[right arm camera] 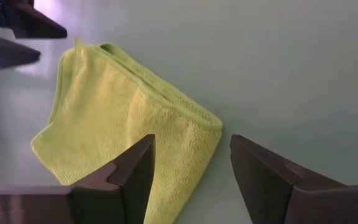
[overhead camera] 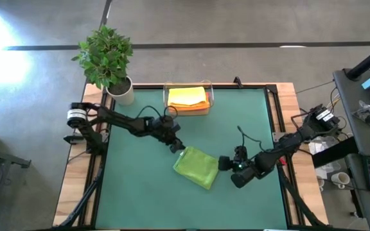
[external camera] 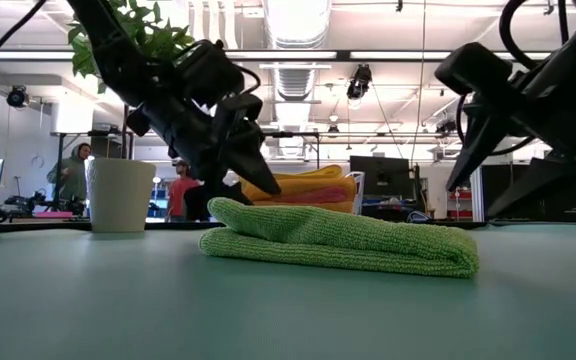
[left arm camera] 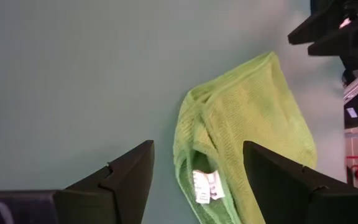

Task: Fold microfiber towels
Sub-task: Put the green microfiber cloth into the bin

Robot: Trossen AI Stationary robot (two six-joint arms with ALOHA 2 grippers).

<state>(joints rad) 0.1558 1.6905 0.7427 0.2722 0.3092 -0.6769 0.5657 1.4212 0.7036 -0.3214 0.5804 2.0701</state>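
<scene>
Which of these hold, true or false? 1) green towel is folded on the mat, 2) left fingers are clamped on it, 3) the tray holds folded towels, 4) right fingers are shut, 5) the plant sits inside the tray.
1) The green towel lies folded on the green mat. True.
2) The left gripper is clamped on the towel. False: its fingers stand open just off the towel's edge, holding nothing.
3) The clear tray holds folded towels. True: yellow on top, orange beneath.
4) The right gripper is shut. False: its fingers are open, beside the towel.
5) The potted plant sits in the tray. False: it stands at the mat's corner, apart from the tray.
</scene>
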